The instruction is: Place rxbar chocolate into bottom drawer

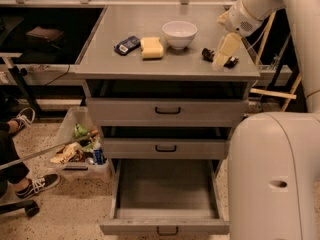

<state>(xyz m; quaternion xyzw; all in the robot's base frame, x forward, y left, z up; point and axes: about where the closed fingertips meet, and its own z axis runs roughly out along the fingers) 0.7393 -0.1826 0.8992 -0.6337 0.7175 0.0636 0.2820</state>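
Rxbar chocolate (207, 54): lies on cabinet top (150, 21), right of white bowl (179, 34), partly hidden behind gripper (218, 63). Gripper: hangs directly over it; grip state open. Bottom drawer (165, 226): stands pulled open.

light: dim and warm, falling from above; the robot arm is the brightest area.
shadows: deep under the table top, softer inside the open bottom drawer (165, 189) at 6 o'clock.
gripper: gripper (218, 63) at 2 o'clock, lit pale yellow above the table top.
sheen: soft on the bowl (180, 34).
background: near black at 10 o'clock.
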